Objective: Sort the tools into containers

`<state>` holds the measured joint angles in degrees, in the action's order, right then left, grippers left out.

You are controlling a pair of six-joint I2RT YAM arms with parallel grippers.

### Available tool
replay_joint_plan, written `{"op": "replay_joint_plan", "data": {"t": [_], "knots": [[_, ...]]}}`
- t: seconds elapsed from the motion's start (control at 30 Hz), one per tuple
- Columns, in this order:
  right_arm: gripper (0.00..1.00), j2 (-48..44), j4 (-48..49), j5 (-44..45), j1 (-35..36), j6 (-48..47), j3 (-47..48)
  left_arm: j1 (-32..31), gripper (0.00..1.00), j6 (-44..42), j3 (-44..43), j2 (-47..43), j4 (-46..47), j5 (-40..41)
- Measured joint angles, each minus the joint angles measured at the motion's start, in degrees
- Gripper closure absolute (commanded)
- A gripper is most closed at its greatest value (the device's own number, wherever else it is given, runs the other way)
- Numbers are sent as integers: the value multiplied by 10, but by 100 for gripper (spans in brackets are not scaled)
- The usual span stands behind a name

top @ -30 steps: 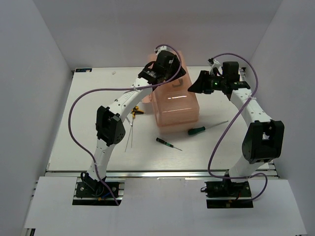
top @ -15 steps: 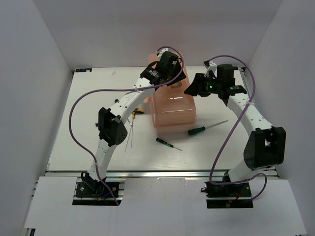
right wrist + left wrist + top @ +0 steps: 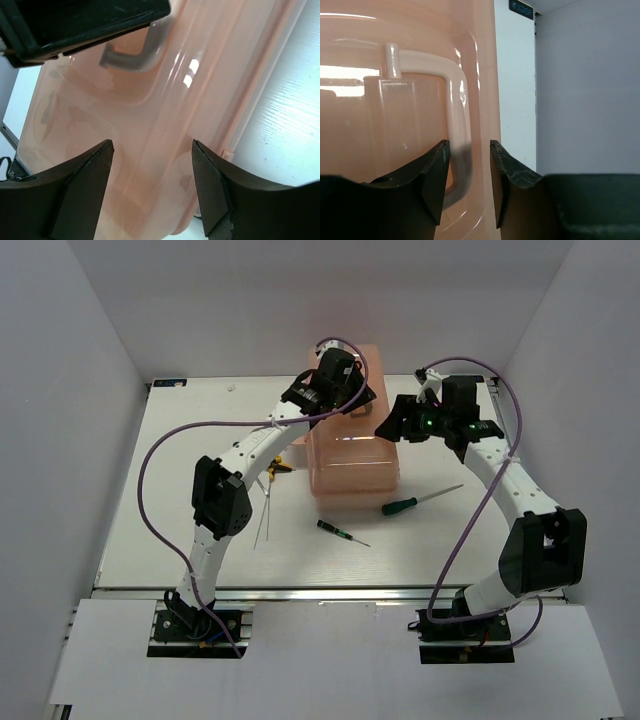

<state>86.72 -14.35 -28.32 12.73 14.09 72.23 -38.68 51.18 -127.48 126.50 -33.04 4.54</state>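
Observation:
The translucent salmon-pink toolbox (image 3: 352, 455) stands shut at the table's middle back. My left gripper (image 3: 338, 390) is over its lid, and in the left wrist view (image 3: 470, 145) the jaws are closing around the pale lid handle (image 3: 456, 125). My right gripper (image 3: 388, 425) is open and empty beside the box's right edge, with the lid (image 3: 150, 115) filling its view between the fingers (image 3: 152, 142). On the table lie a green-handled screwdriver (image 3: 400, 506), a small black screwdriver (image 3: 335, 530), yellow-black pliers (image 3: 281, 467) and thin metal rods (image 3: 263, 512).
The left arm's forearm (image 3: 255, 445) passes over the pliers. The table's front edge rail (image 3: 330, 590) runs in front of the tools. White walls close in the back and both sides.
The toolbox has turned slightly with my left gripper on its handle. My right gripper is still close to the box's right side.

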Motion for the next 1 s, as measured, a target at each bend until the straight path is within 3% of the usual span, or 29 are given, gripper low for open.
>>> {"op": "replay_joint_plan", "data": {"t": [0.57,1.0], "knots": [[29,-55,-45,17,-15,-13,36,33,53,21,119,-32,179,-134],[36,68,-2,-3,-22,29,120,56,57,58,195,-40,317,-219]]}}
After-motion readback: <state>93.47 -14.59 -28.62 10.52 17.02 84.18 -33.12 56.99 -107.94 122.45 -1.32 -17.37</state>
